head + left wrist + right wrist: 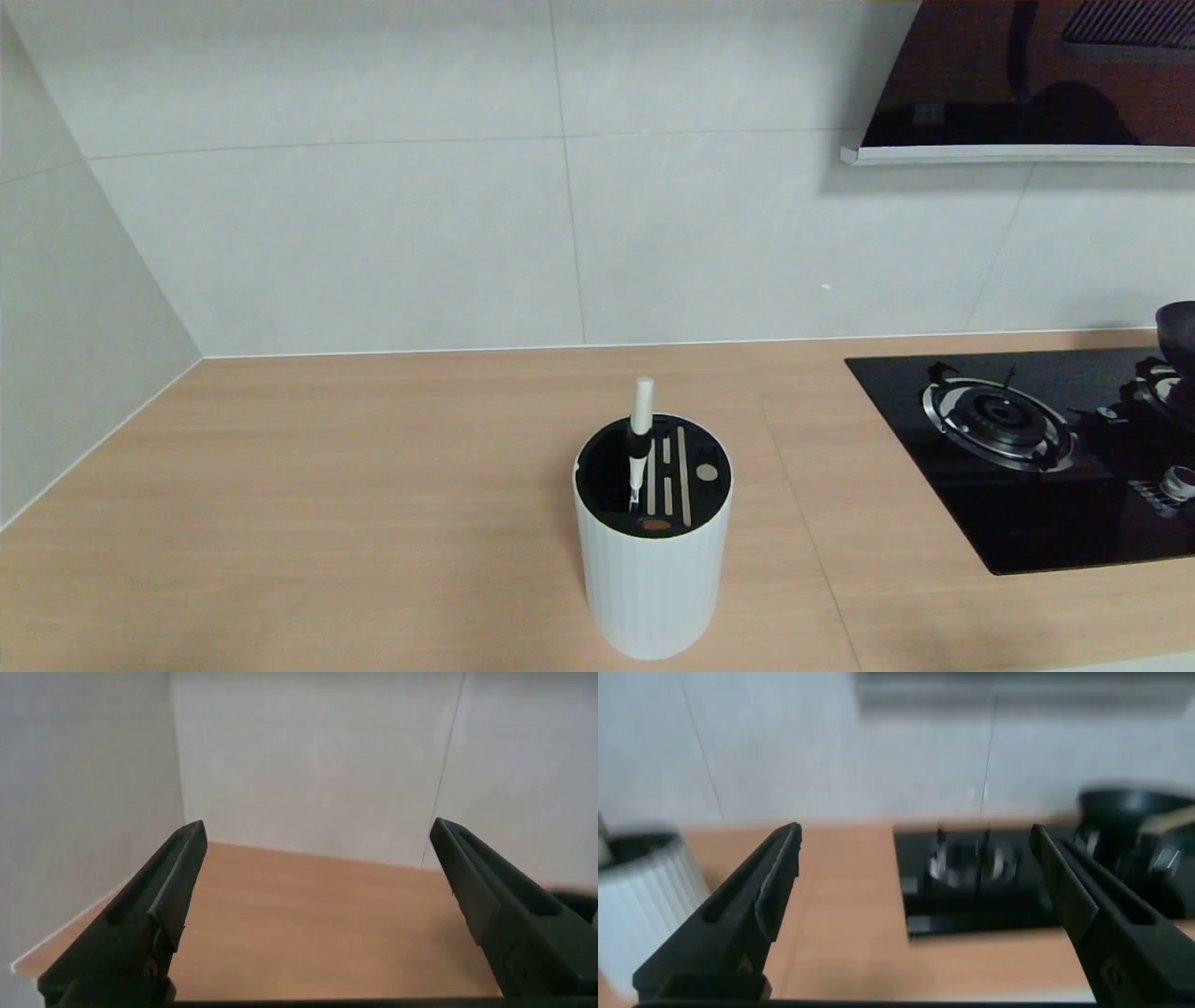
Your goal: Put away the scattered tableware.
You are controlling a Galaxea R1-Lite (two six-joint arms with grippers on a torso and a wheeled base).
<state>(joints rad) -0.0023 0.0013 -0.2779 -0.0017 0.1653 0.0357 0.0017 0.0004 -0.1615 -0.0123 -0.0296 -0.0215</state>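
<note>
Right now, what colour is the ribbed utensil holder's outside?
The holder is white; head view shows it best.

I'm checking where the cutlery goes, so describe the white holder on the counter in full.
The white holder is an upright ribbed cylinder, plastic by its look. Its black top insert has narrow slots, two round holes and a larger opening on the robot's left. One utensil with a white handle stands nearly upright in that opening. The holder stands on the wooden counter, left of the black hob and apart from it.
</note>
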